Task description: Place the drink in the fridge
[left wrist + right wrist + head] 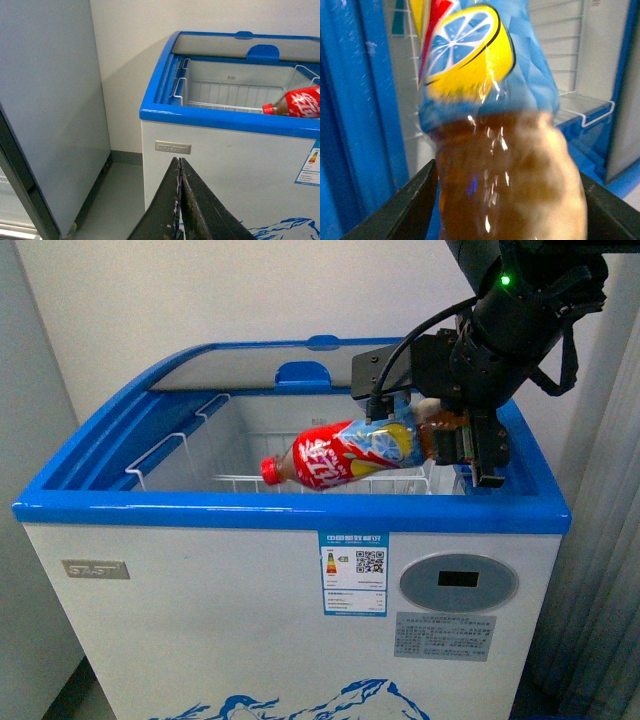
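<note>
Right black jointed arm reaches in from above; its tool (455, 440) is clamped on a load. Left tool's (180, 200) dark fingers are pressed together, empty.

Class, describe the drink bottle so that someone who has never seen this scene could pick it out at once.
Find the white fridge with the blue rim. Over its open top the right gripper holds a bottle on its side. It alone has a red cap and a red, yellow and blue label.

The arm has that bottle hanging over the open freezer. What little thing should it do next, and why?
Probably lower it a little further before letting go. The right gripper grips the bottle by its base, lying sideways with its red cap pointing left, inside the fridge's open top but apparently above the white wire basket. Releasing from here would likely drop it.
</note>
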